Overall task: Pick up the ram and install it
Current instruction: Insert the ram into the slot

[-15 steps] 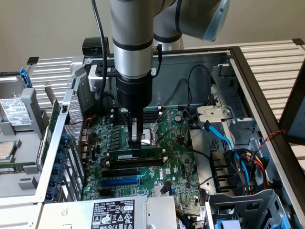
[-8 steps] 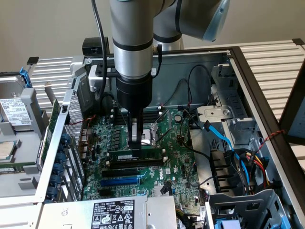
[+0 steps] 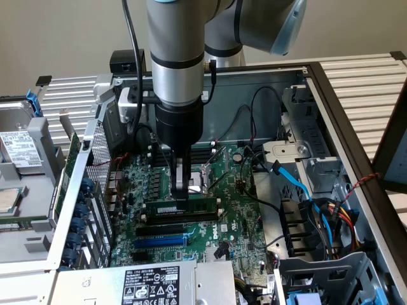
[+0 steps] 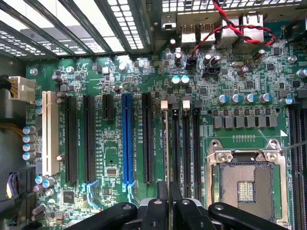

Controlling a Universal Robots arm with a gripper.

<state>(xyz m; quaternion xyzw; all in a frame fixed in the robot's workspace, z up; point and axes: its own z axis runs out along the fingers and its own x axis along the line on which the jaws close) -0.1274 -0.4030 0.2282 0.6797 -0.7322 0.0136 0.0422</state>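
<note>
One ram | gripper clamped on it, at black slots | white label unreadable

soft even light, with blown-out white glare through the case slats.

The silver-and-grey jointed robot arm hangs vertically, wrist straight down; its black two-fingered gripper points downward, narrow fingers drawn close together, pinching the thin green ram by its top edge
</note>
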